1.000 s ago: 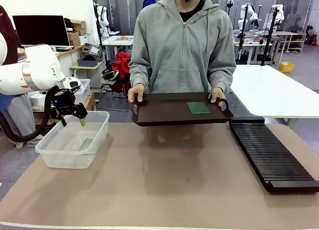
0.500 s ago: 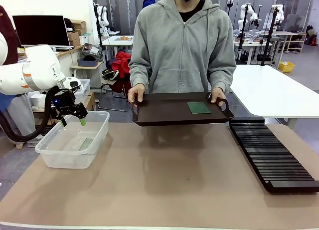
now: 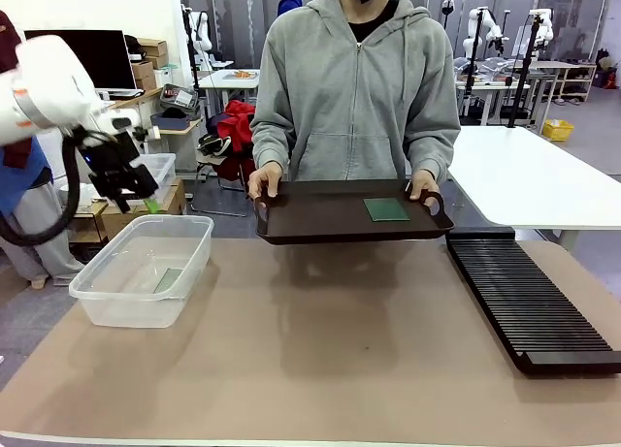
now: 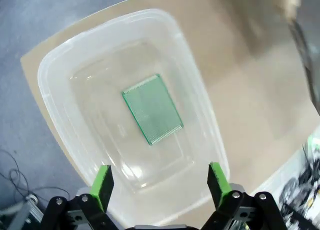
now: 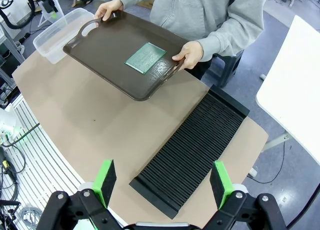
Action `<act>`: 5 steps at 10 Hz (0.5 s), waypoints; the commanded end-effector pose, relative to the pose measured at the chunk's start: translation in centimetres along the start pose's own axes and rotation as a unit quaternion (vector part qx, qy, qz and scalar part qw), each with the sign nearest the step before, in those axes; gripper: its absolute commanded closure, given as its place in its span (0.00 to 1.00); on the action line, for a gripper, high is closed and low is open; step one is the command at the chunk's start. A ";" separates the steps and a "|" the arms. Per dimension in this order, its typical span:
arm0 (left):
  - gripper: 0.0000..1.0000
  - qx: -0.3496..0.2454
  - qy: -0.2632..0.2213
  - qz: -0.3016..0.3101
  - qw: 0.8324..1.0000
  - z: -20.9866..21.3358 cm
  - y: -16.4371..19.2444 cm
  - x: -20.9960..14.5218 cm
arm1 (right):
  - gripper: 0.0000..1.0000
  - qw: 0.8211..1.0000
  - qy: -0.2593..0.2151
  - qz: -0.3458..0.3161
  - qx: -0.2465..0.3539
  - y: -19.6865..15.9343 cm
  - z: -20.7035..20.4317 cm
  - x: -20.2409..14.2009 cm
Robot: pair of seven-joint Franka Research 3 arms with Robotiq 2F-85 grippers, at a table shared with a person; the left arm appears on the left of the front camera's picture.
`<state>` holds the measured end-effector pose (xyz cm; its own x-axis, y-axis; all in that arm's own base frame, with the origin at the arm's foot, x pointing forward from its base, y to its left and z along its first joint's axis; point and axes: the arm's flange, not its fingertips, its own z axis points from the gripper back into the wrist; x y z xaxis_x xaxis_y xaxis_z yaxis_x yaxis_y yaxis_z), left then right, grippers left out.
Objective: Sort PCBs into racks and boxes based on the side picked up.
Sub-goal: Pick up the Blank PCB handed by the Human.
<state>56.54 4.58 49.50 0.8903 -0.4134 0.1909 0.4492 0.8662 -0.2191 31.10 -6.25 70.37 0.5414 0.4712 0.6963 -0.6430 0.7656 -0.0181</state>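
Your left pincer [image 4: 157, 172] hangs above the large clear plastic tub [image 3: 116, 290], its green-padded fingers spread wide with nothing between them. One thin green square board [image 4: 152, 109] lies flat on the tub's floor, in line with those fingers. Across the brown tabletop [image 3: 340, 350], a person in a grey hoodie holds a dark brown handled tray [image 3: 310, 216] off the surface. A second green board [image 3: 387, 209] lies on it near the person's hand [image 3: 423, 185]. The long black slotted rack [image 3: 529, 302] lies along the right side, just beside the tray. Your right pincer [image 5: 162, 182] hovers high over the rack's near end, fingers apart, empty.
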 end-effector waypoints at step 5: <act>0.00 -0.057 -0.086 -0.217 0.971 11.8 -1.0 -4.4 | 0.00 1.000 -0.002 -0.002 0.000 0.2 -0.1 0.0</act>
<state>51.95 8.45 60.56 0.6457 -0.6656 0.3743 0.7516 0.6405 -0.1574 31.10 -6.24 70.36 0.5414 0.4714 0.6962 -0.6431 0.7656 -0.0183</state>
